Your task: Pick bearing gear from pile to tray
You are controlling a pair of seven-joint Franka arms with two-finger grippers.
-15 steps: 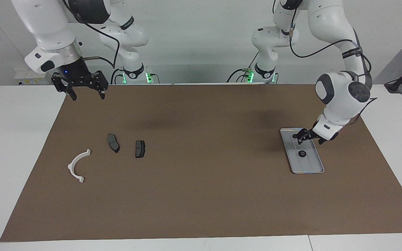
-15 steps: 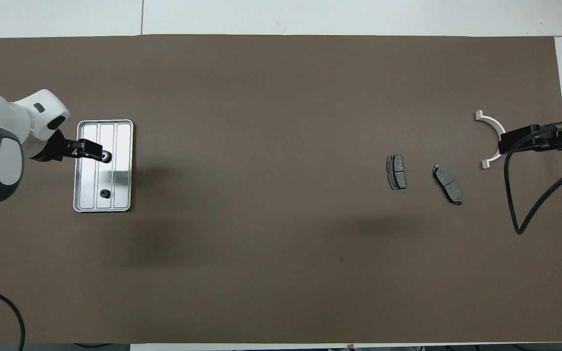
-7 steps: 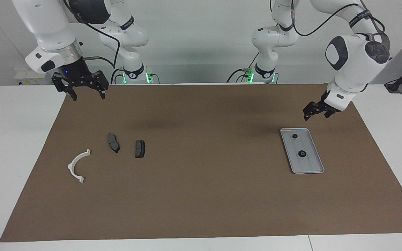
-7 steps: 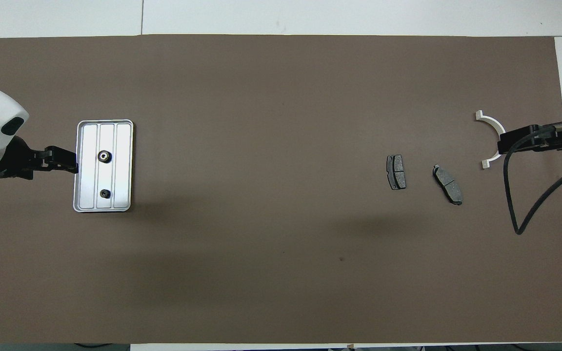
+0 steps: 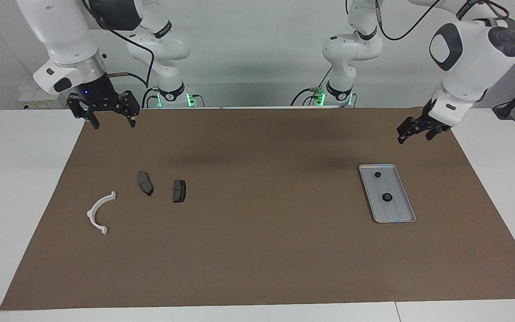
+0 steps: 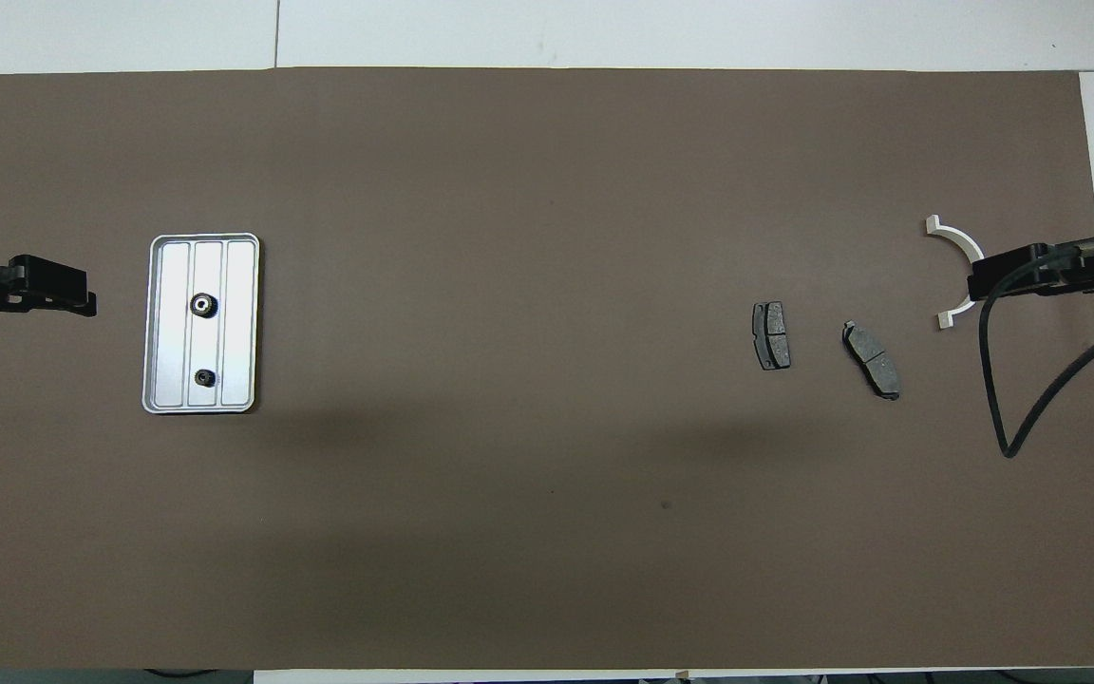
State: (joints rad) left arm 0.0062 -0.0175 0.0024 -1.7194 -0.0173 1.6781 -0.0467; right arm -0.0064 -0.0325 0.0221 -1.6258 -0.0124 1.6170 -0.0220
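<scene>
Left gripper [image 5: 414, 133] open, empty, raised over bare mat just beside tray [image 5: 404, 214], toward left arm's end. Overhead view: tray at 3 o'clock from it, long axis 12 to 6. Two bearing gears [image 5: 377, 174] [image 5: 387, 197] in tray, apart along that axis. Right gripper [image 5: 111, 123] open, empty, waiting over its end of mat. Facing view: pile at its 5 o'clock, with white bracket [image 5: 90, 213] and brake pads [image 5: 145, 183] [image 5: 179, 190]. No gear visible there, so likely done.
</scene>
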